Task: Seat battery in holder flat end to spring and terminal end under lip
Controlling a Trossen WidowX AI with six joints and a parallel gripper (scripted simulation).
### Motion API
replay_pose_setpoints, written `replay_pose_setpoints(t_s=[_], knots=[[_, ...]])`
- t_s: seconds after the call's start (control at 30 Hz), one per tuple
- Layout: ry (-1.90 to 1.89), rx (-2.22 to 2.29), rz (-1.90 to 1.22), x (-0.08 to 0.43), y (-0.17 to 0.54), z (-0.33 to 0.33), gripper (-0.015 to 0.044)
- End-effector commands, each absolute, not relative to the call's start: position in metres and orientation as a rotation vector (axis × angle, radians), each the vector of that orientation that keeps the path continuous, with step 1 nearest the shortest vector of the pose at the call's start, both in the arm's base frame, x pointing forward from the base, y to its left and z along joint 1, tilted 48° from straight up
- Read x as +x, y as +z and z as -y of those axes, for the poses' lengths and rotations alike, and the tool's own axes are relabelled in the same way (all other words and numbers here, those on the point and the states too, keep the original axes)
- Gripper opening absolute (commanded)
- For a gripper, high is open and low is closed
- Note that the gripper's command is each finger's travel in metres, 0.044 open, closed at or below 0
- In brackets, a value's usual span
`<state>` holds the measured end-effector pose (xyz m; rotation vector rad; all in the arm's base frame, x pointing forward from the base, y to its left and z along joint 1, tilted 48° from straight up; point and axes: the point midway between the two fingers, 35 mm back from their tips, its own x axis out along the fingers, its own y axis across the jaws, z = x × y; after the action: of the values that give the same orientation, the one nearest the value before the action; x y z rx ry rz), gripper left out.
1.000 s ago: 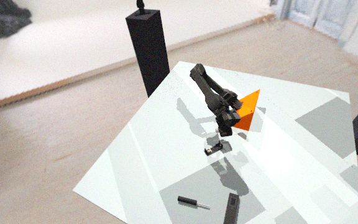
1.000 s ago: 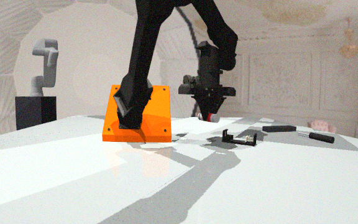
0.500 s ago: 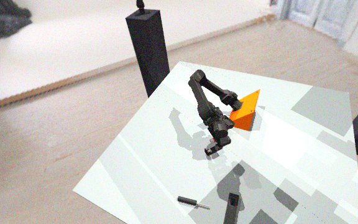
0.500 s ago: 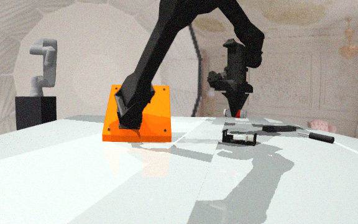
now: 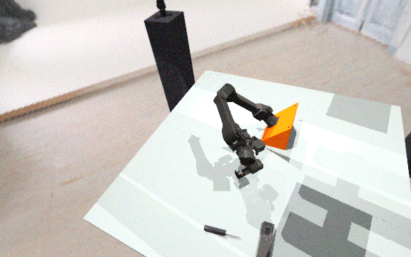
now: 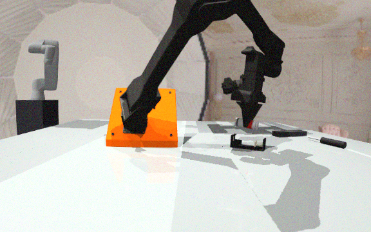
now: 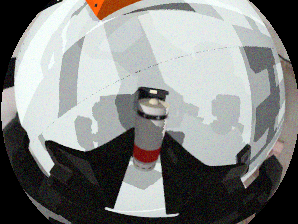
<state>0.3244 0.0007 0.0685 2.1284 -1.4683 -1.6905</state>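
My gripper is shut on the battery, one finger on each side. The battery, grey with a red band and a dark ring, lies roughly level in the fingers, above the table. The black holder stands on the table, with upright end walls and a pale spring-like part near its right end in the exterior view. The battery hangs over it there, apart from it. In the wrist view the battery covers most of the holder; one end wall shows beyond its far end. In the top view the arm partly hides the holder.
An orange wedge-shaped block stands by the arm's base. A dark screwdriver and a dark grey oblong box lie on the table, on the side of the holder away from the block.
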Motion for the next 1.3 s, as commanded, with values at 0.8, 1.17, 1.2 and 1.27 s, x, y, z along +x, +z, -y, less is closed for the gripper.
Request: replay_pose_setpoints(t_s=[0.8, 1.17, 1.2, 1.27], knots=[[-2.061, 1.935, 1.548, 0.326, 0.048, 0.024, 0.0085], [-2.191, 1.857, 1.565, 0.329, 0.046, 0.03, 0.0085], [-2.203, 1.85, 1.566, 0.33, 0.046, 0.031, 0.0085], [-2.218, 1.841, 1.568, 0.33, 0.045, 0.032, 0.0085]])
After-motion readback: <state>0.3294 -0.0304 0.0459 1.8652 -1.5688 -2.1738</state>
